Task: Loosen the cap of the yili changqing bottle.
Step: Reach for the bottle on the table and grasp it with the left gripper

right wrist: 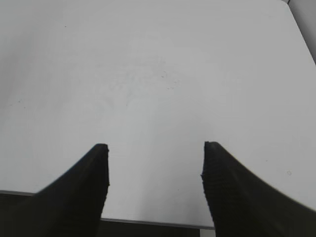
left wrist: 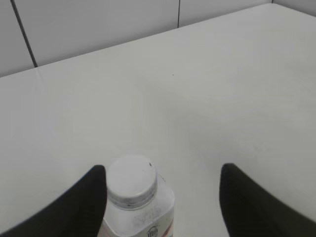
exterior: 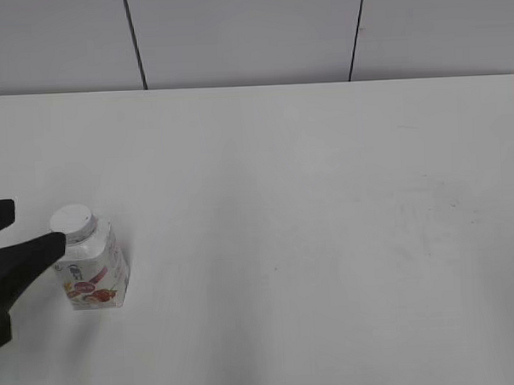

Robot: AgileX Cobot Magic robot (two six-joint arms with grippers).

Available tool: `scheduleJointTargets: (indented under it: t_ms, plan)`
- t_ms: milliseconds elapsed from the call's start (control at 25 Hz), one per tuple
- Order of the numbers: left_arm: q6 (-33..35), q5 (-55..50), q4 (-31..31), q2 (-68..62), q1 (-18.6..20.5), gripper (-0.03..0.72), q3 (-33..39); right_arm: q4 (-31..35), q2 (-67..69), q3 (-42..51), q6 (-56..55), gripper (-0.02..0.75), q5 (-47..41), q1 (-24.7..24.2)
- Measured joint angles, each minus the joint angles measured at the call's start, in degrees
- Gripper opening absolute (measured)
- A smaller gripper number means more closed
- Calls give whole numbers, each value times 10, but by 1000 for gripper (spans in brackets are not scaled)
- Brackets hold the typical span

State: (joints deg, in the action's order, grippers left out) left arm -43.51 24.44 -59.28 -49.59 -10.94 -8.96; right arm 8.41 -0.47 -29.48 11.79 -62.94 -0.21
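Exterior view: a white table (exterior: pixel 327 240) fills the frame, its far edge meeting a grey panelled wall (exterior: pixel 250 35) along the top. The bottle (exterior: pixel 94 266) stands upright at the lower left, white cap (exterior: pixel 72 221) on. The left gripper (exterior: pixel 24 226) enters from the left edge, one dark finger tip touching or just beside the neck.

Left wrist view: the cap (left wrist: pixel 131 179) sits low in the frame, close against the left-hand finger (left wrist: pixel 84 207); the other finger is well apart — spread wide, gripping nothing.

Right wrist view: the right gripper (right wrist: pixel 154 170) hangs spread wide and empty over bare table near its front edge, bottom of frame.

Likely step: approach. Next, centre the left fingers around the bottle. Room is ample rightward.
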Motion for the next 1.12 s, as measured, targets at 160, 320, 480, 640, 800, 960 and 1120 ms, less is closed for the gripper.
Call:
scheduleJointTargets:
  t_ms: [160,320,480,640,800,960,1120]
  plan:
    - [-5,5,-41,-17,3,447,1,0,0,0,0,480,0,0]
    - [-7,13,-50,-24,32,447,1,0,0,0,0,480,0,0]
    - [-7,23,-54,-24,80,448,1,0,0,0,0,480,0,0]
    - [-7,56,-64,-34,128,508,1,0,0,0,0,480,0,0]
    - [3,86,-63,-66,176,573,1,0,0,0,0,480,0,0]
    - [38,156,-49,-115,245,584,1,0,0,0,0,480,0,0]
    - [62,236,-40,-169,310,586,1,0,0,0,0,480,0,0]
